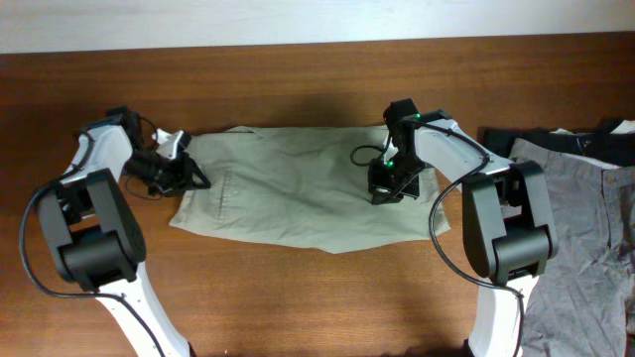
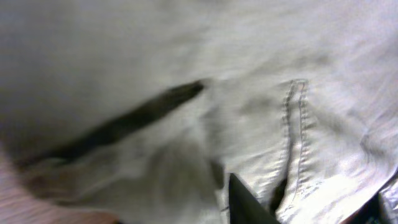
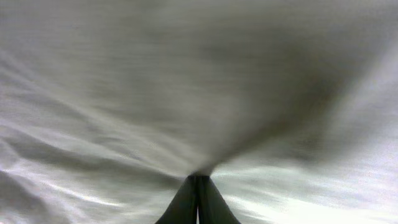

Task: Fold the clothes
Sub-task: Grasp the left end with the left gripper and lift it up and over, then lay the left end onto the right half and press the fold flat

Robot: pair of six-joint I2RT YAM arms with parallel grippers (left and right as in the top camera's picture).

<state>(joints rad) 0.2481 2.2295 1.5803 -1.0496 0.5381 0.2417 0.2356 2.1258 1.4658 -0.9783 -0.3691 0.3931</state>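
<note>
Khaki-olive cotton covers the middle of the brown wooden table [image 1: 298, 297]: the pale shorts [image 1: 298, 193] lie flat and folded in half lengthwise, with both arms working from opposite ends.

At the left edge of the shorts, the left gripper [image 1: 194, 177] lies low against the cloth, probably to take hold of that end. Its wrist view is filled with blurred fabric and a stitched pocket seam [image 2: 297, 134]. Only one dark finger [image 2: 245, 202] shows clearly, but the jaws are still partly open.

Toward the right end, the right gripper [image 1: 390, 188] is down on the shorts. In its wrist view the fingertips are pressed together and the cloth puckers into them [image 3: 198, 186], which suggests a pinch meant to lift that end over for the next fold.

Further right, the black garment [image 1: 526, 141] and the grey trousers [image 1: 585, 238] lie apart, apparently waiting their turn.
</note>
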